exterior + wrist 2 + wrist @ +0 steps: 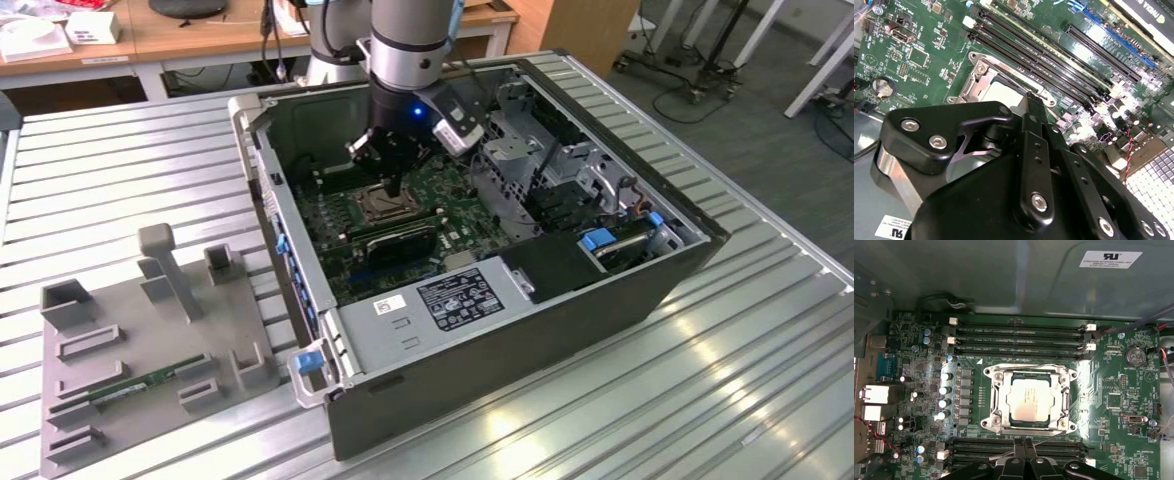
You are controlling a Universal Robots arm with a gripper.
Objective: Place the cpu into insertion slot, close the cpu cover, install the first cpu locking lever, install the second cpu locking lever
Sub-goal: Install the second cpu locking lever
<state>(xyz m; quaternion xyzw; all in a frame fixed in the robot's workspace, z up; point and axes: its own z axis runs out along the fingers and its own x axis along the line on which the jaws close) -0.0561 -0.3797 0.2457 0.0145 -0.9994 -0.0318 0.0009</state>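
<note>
First wrist view looked straight down on the green motherboard (1114, 385), where the cpu (1030, 396) lay flat in the insertion slot (995, 405), its pale face showing through the square cut-out of the cpu cover (1029, 374), which lay down around it. My jaws (1025, 452) hung at the socket's edge, fingertips pressed together with nothing between them, over the memory slots (1019, 446) just beside the socket; the rest of my fingers was cut off by the picture's edge. A thin wire lever ran slantwise near my tips, but I could not tell whether it was latched. In the second wrist view my own black body covered much of the board, hiding half of the socket, so only a corner of the cpu (1004, 92) showed beyond it. In the exterior view I reached down into the open computer case (534, 340) on the ribbed metal bench (747, 390), my jaws (392, 188) just above the socket; a grey fixture tray (134, 400) sat well apart toward the exterior view's left.
</note>
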